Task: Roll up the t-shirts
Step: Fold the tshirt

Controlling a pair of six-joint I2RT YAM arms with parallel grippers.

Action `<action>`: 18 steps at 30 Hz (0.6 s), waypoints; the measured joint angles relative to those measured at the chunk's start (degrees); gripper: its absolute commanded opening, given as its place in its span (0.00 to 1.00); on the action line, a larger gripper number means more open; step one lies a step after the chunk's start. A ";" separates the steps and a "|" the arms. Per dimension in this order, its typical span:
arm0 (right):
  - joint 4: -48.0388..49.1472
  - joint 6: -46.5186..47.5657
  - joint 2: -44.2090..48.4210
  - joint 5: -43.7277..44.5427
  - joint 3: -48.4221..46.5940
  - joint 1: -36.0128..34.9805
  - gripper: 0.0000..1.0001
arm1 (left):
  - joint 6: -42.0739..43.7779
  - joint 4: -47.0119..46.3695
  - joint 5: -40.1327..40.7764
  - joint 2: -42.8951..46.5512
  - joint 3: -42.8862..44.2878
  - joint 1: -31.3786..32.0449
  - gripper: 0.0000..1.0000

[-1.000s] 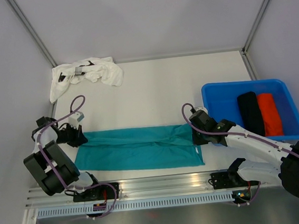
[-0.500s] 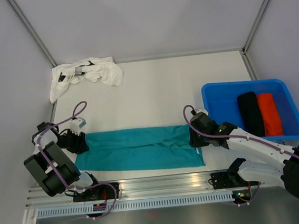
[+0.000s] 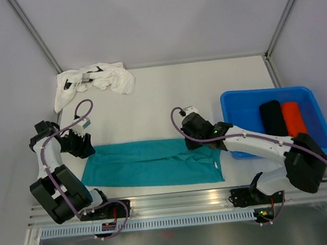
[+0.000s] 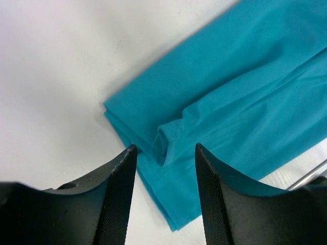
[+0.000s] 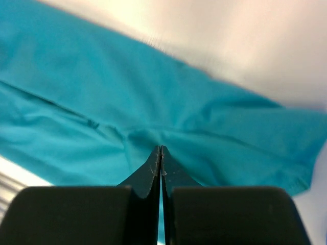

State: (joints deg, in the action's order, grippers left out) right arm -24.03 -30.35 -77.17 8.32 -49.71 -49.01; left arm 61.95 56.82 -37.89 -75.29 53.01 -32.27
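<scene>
Spanning white table [image 3: 167, 99] btwn grey walls [image 3: 159, 18], teal t-shirt [image 3: 138, 165]; left claw [image 4: 164, 148] parted, empty, right claw [image 5: 161, 148] closed

**What the views hold back**

In the right wrist view the right gripper [image 5: 161, 153] has its fingers pressed together over a crease in the teal t-shirt [image 5: 153, 102]. Whether any cloth is pinched between them cannot be told. The shirt's far edge is blurred there, and the picture's left edge cuts it off. From above, the gripper's tips lie hidden under its own wrist. The left wrist view cuts the shirt off at right and top. The right arm [image 3: 252, 143] covers the blue tub's [image 3: 267, 91] near-left corner. The white t-shirt [image 3: 95, 80] is bunched, and its sleeves cannot be made out.
</scene>
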 measured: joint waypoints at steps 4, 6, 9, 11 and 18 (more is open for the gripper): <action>2.93 2.12 -9.97 -0.13 -1.40 0.00 0.00 | -6.43 -6.49 2.93 -0.15 -4.50 5.11 0.55; 3.67 2.27 -11.41 -0.72 -0.26 -0.13 0.00 | -8.83 -8.66 5.07 -0.46 -6.69 6.19 0.55; 5.68 0.57 -9.81 -1.81 3.52 -1.46 0.00 | -11.50 -11.72 8.31 -1.20 -8.87 6.25 0.54; 6.80 -1.55 -8.09 -2.21 5.90 -3.41 0.00 | -12.90 -13.35 10.60 -1.29 -9.94 6.25 0.52; 12.11 -6.19 -9.25 -3.21 8.81 -9.27 0.00 | -15.23 -14.75 15.34 -1.25 -10.05 6.21 0.39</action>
State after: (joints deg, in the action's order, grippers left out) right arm -11.92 -36.53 -86.41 5.10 -40.91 -58.28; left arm 46.72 42.06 -22.55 -76.53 42.96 -26.06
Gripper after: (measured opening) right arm 0.004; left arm 0.379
